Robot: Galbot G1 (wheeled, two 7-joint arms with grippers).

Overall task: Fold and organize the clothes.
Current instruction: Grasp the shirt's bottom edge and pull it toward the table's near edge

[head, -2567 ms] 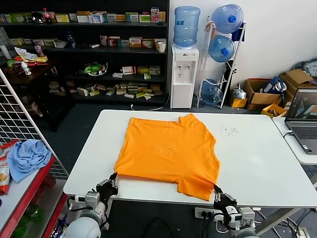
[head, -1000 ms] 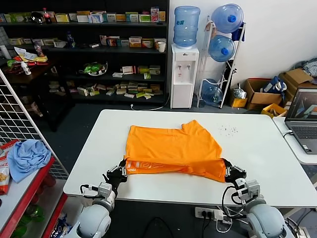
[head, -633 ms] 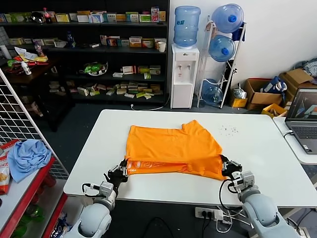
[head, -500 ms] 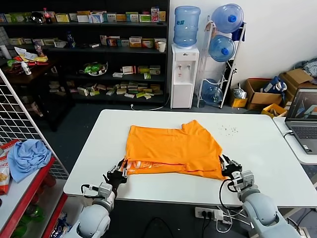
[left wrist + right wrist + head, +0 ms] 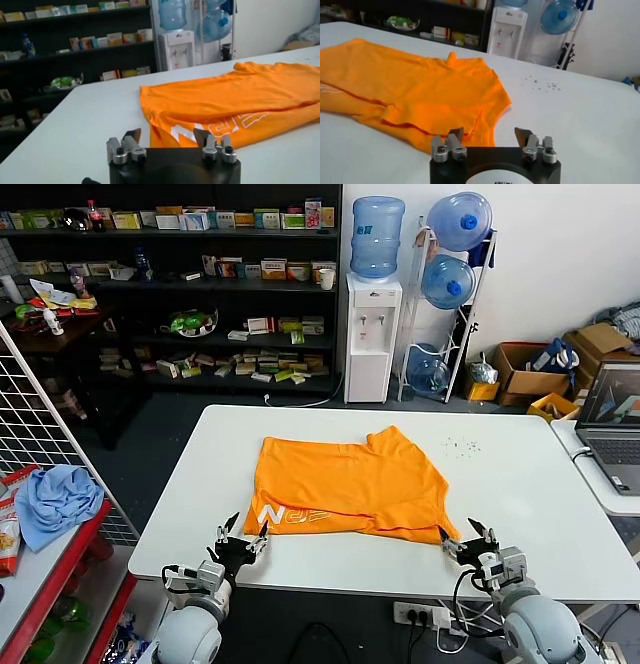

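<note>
Your bright orange short-sleeved cotton T-shirt [image 5: 345, 489] now lies let go on the white table [image 5: 520, 484], closer to the near edge. A second ago both grippers were pinching its folded near hem; now that hem rests flat and the white letters face up by the near left corner of the shirt. The shirt is folded once, with its near part laid back over the rest. Its long side runs left to right, along the near edge of the table, and the collar points toward the right.

Your left gripper [image 5: 240, 536] has backed off to the near edge with its fingers spread wide, holding nothing. Your right gripper [image 5: 468, 536] sits just beside the shirt's near right corner, also spread wide and empty.

Small dark specks [image 5: 460, 446] dot the table toward its far right. An open grey laptop [image 5: 615, 419] sits on a side table past the right edge. A crumpled light blue cloth [image 5: 55, 499] lies on a red shelf, well off to the left.
</note>
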